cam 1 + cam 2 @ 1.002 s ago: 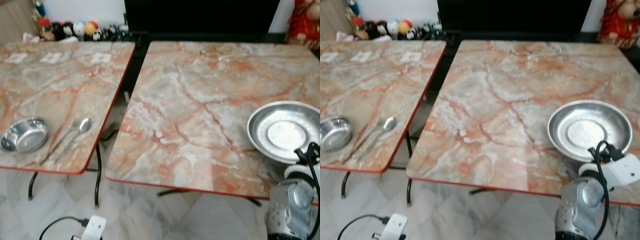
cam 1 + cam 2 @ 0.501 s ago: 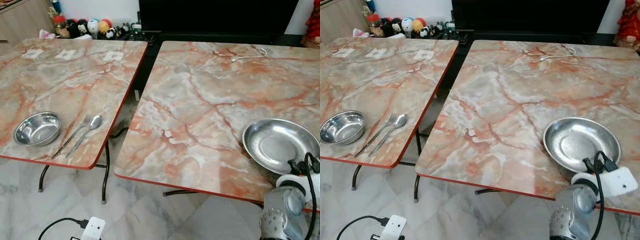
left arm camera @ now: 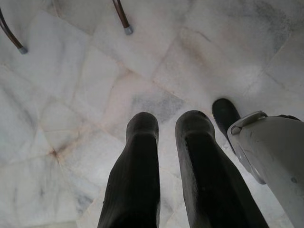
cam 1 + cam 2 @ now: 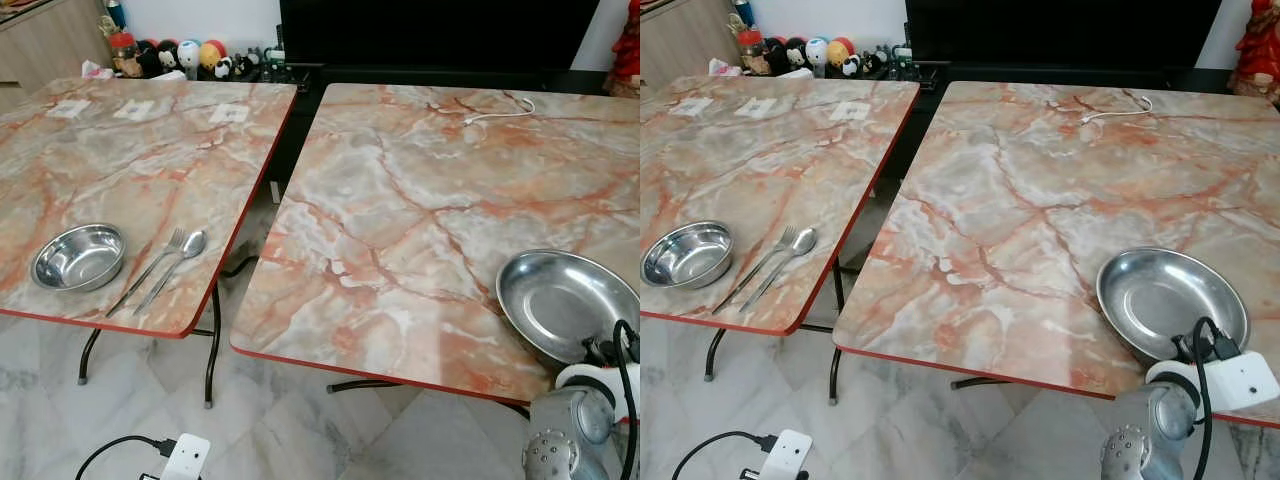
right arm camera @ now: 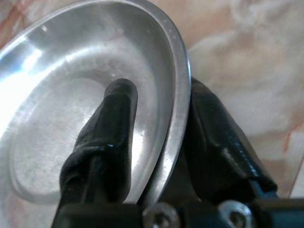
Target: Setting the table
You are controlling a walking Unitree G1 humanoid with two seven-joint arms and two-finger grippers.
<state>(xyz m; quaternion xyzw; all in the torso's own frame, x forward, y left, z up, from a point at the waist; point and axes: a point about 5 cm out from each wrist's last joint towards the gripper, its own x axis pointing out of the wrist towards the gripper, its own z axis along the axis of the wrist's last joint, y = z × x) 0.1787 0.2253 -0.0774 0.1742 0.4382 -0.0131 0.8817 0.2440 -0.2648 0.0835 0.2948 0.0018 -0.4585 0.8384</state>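
A large steel plate (image 4: 565,300) lies at the near right corner of the right marble table (image 4: 400,200). My right gripper (image 5: 161,95) is shut on its near rim, with one finger (image 5: 109,123) inside the dish and the other under the edge. On the left table (image 4: 130,160), near the front edge, a small steel bowl (image 4: 78,257) sits with a fork (image 4: 150,268) and a spoon (image 4: 178,262) side by side to its right. My left gripper (image 3: 168,123) hangs over the floor, open by a narrow gap and holding nothing.
A dark gap with black table legs separates the two tables. A white cable (image 4: 500,108) lies at the far side of the right table. My left gripper's white camera mount (image 4: 185,455) and its cord hang above the tiled floor in front. Small toys (image 4: 190,55) line the back.
The whole view has shifted as my head moved. The plate now lies a little nearer the table's front edge, my right gripper still on its rim.
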